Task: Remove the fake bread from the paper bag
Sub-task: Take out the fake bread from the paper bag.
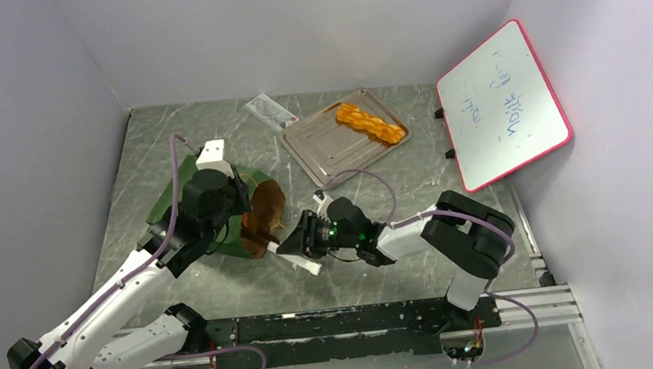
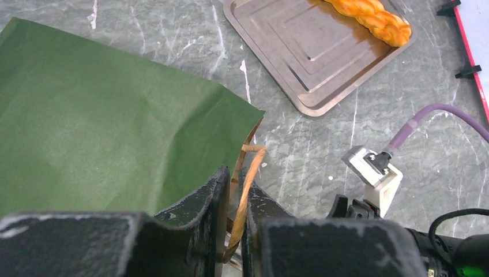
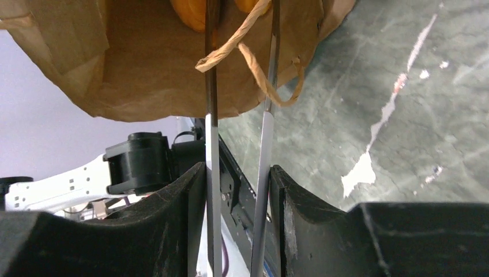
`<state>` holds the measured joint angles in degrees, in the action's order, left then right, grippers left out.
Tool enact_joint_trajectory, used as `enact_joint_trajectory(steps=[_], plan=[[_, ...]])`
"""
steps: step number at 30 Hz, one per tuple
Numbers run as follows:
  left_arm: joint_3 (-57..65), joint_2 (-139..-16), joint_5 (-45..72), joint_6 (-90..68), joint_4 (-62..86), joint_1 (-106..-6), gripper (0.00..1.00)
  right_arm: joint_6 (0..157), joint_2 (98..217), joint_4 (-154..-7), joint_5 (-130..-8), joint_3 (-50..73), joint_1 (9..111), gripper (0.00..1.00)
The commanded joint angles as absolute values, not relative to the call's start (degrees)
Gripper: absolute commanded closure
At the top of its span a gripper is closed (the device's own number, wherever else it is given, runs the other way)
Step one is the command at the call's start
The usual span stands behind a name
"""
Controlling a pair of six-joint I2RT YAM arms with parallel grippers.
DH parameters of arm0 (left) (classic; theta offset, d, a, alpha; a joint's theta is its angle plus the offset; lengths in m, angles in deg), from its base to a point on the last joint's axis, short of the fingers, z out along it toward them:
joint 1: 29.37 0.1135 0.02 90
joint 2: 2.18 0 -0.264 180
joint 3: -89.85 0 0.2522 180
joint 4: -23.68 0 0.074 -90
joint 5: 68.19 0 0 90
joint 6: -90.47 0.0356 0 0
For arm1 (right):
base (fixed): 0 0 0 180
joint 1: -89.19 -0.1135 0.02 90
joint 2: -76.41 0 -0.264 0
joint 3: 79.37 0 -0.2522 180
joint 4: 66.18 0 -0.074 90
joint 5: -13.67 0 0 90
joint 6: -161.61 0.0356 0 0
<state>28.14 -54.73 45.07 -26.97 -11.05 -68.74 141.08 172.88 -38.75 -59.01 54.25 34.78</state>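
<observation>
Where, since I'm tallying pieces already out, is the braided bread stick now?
In the top view, the braided bread stick lies along the far-right side of the metal tray, at the table's far middle, left of the whiteboard.

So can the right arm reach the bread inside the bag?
Probably yes. The open bag faces the right pincer, and orange bread shows just inside. The left pincer pinches a handle; a handle loop crosses the way.
</observation>
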Motion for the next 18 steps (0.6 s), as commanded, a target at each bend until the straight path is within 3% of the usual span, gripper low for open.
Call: enact_joint_trajectory(steps=[1,6,14,18], plan=[[28.4,-54.5,43.6,-27.4,-9.1,-69.2,0.93,143.0,175.4,-29.5,-55.0,52.0,35.6,0.59],[28.9,-54.7,43.2,-27.6,-8.7,-69.2,0.93,143.5,178.2,-28.4,-54.1,50.8,36.2,0.61],[29.3,-54.8,45.7,-28.6,-8.9,-69.2,0.93,143.8,175.4,-27.8,-56.8,54.3,36.6,0.93],[29.2,-55.4,48.9,-30.5,-9.4,-69.1,0.93,143.2,170.3,-29.9,-58.8,57.2,36.6,1.0]])
